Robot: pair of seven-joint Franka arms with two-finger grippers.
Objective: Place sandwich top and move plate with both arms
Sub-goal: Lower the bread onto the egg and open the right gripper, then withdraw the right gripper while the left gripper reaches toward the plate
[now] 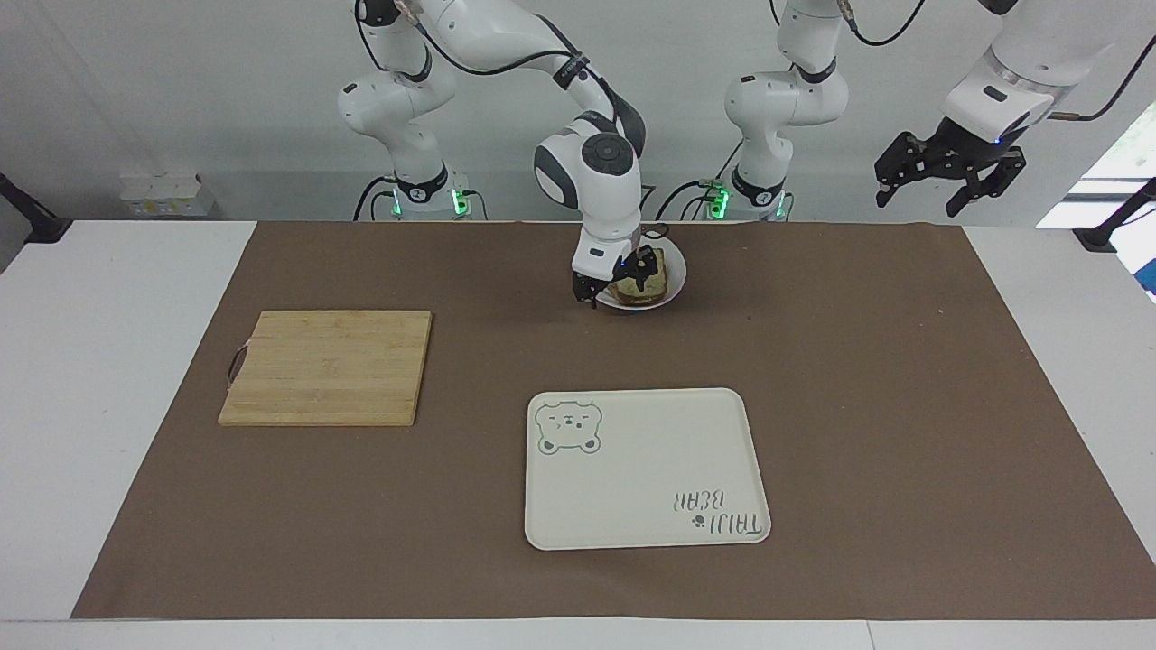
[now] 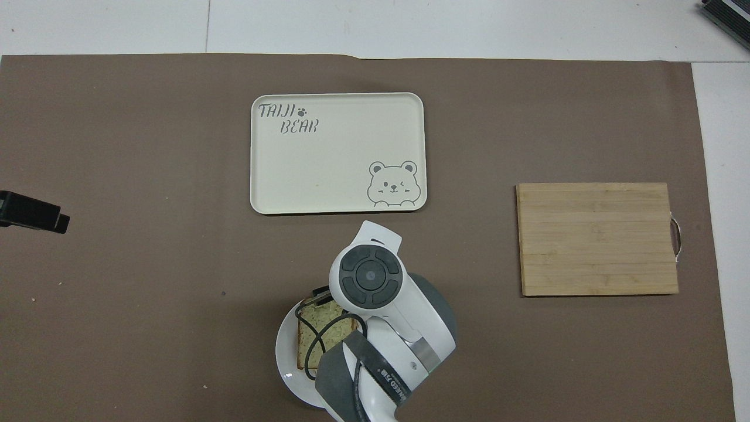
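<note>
You've got the plate (image 1: 673,282) sitting on the brown mat (image 1: 903,406), close to the robots' edge, roughly midway btwn the two arm bases. Take the plate as your ref for everything below.

On the plate lies the sandwich top (image 1: 643,283): pale green-speckled crumb, brown crust, resting flat on whatever is stacked under it. From overhead you see only part of the slice (image 2: 319,334), since the right arm's wrist covers the rest.

Right gripper (image 1: 616,282) is low over the plate's edge toward the right arm's end of the table. Its fingers stand apart: one black fingertip (image 1: 588,292) hangs just off the plate rim, the other sits at the bread's edge. It looks let go of the slice, though you can't tell for sure whether that second finger touches the crust, as the angle is poor there.

Left gripper (image 1: 948,176) is up in the air, well away from the plate, over the mat's side at the left arm's end of the table; jaws spread, nothing in them. That arm waits. In the overhead view only a black tip (image 2: 32,211) of it shows at the frame edge.

Other items, rel. to the plate:
- Cream bear tray (image 1: 646,469): farther from the robots than the plate, nothing on it.
- Wooden cutting board (image 1: 327,367): well apart from the plate, toward the right arm's end of the table and a bit farther from the robots.
</note>
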